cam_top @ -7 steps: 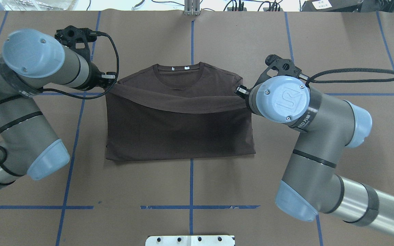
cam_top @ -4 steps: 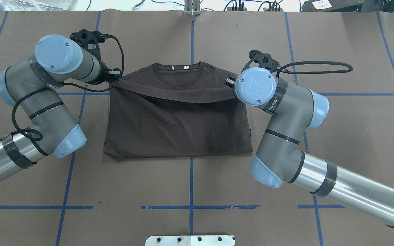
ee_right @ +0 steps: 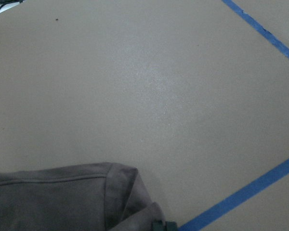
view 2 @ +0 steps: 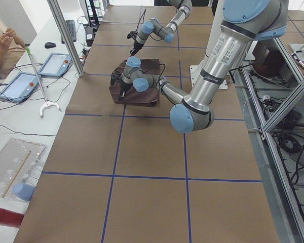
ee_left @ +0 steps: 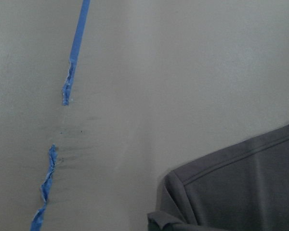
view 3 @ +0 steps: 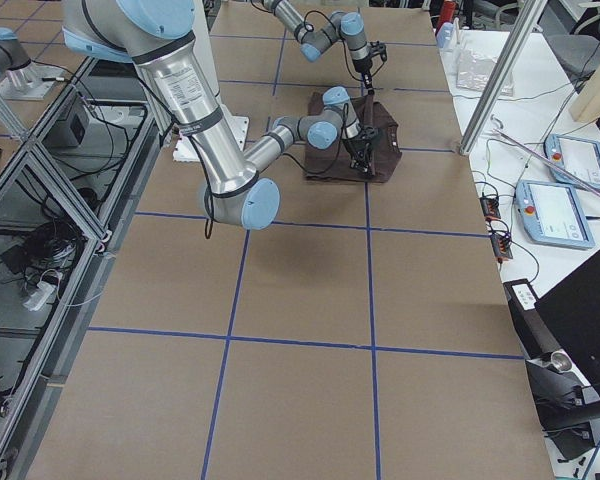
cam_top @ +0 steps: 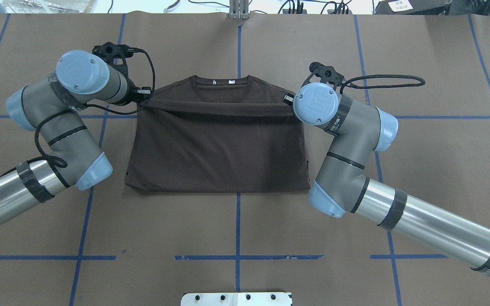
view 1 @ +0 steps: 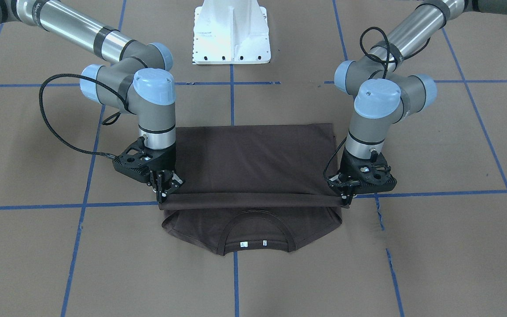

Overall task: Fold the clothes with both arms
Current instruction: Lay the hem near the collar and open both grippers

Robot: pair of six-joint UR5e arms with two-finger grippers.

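Front-facing: dark brown T-shirt (view 1: 253,154) lies mid-surface (view 1: 434,246), lower half doubled up over the chest. Right hand (view 1: 165,186) and left hand (view 1: 347,196) each clamp one end of the doubled edge, which runs taut between them just short of the collar (view 1: 253,218).
Overhead: collar and white labels lie exposed beyond that edge.
Wrist views: shirt corner, blue tape (ee_left: 70,86).
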